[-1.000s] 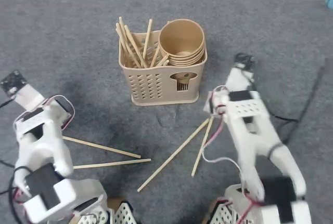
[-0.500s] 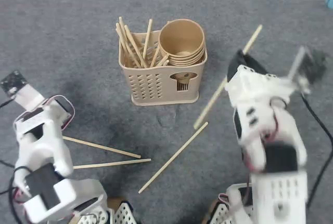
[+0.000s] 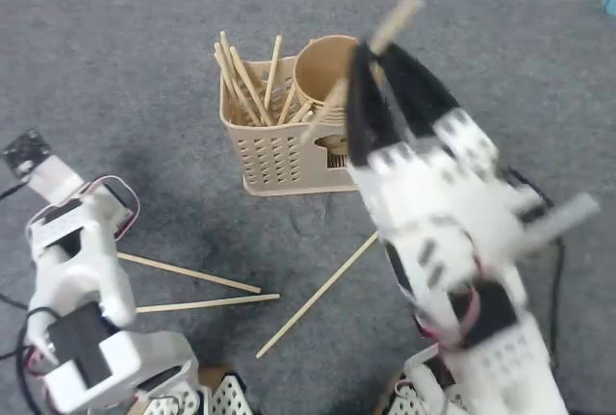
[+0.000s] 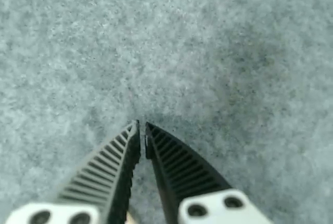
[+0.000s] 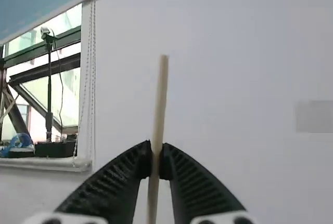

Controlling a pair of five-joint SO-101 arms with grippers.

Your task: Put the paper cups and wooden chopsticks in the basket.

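Observation:
The beige slotted basket (image 3: 279,155) stands at the back middle of the grey carpet. It holds several wooden chopsticks (image 3: 245,83) and a stack of paper cups (image 3: 325,68). My right gripper (image 3: 364,54) is raised over the cups, shut on one chopstick (image 3: 399,15) that slants down toward the basket. In the right wrist view that chopstick (image 5: 158,99) stands pinched at the tips of the right gripper (image 5: 156,154). Three loose chopsticks (image 3: 188,272) (image 3: 207,303) (image 3: 318,295) lie on the carpet in front. My left gripper (image 4: 141,126) is shut on nothing, just above bare carpet.
The left arm (image 3: 77,271) sits folded at the near left, beside two of the loose chopsticks. The right arm's white body (image 3: 452,232) covers the basket's right edge and the carpet to the right of it. A wall and a window (image 5: 47,78) lie beyond the right gripper.
The right arm picked one chopstick up from the carpet, lifted it and swung left over the basket. Three loose chopsticks lie where there were more. The left arm has not moved.

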